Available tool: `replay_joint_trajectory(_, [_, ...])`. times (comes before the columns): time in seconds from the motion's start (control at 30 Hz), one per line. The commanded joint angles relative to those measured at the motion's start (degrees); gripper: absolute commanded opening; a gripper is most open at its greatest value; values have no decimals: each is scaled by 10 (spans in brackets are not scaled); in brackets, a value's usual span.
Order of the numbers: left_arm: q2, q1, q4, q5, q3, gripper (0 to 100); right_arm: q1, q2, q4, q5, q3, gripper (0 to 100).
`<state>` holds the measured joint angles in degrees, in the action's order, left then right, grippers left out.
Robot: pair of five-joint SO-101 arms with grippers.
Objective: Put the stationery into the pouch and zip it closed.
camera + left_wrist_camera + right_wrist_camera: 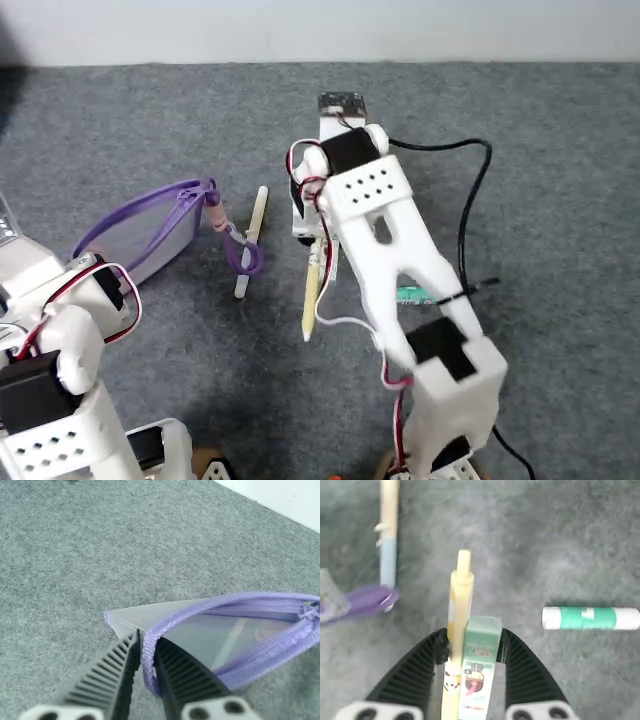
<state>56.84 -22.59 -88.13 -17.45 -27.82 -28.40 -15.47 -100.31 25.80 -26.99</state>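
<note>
Clamping down on the purple zip band of a translucent grey plastic pouch [200, 630], the left gripper [142, 642] is pinching that band tightly between its two ribbed black jaws, close to the pouch's pointed corner. The pouch is held up above the grey felt-covered table [560, 150] toward its left edge, with its mouth gaping and the zip band bowing upward. A purple fabric strap [240, 250] is trailing from the pouch's far end toward the middle of the table. A slim cream-and-pale-blue pen [250, 240] is lying just beside the strap, pointing toward the far edge, and appears to be touching the loop. The right gripper [472, 635] is hanging over the middle of the table, well apart from the pouch. Its jaws are squeezing two things side by side: a long yellow plastic pen [461, 590] and a small green-and-white rectangular block [480, 650]. The yellow pen is jutting out past the fingertips, while the block is sitting deeper between the jaws and pressing against the pen. A green-and-white cylindrical stick [590, 618] is lying loose on the table on the right gripper's other side, away from the pouch and nearer the right edge.
</note>
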Motion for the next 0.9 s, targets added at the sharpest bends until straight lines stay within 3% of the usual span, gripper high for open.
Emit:
replay_joint_trajectory(0.0, [-11, 4, 6, -7, -7, 13, -22, 98, -24, -9, -23, 8])
replay_joint_trajectory(0.17, [-11, 4, 6, -7, -7, 13, -51, 197, -24, -46, -22, 8])
replay_joint_trajectory(0.47, [-11, 4, 4, -7, -7, 13, -68, 335, -25, -47, -18, 8])
replay_joint_trajectory(0.63, [-11, 3, 4, -7, -7, 13, -124, 426, -22, -23, 90, 8])
replay_joint_trajectory(0.73, [-11, 1, 3, -7, -7, 13, -134, 497, 25, -20, 200, 8])
replay_joint_trajectory(0.87, [-11, 1, 3, -7, -8, 13, -145, 581, 173, -25, 309, 8])
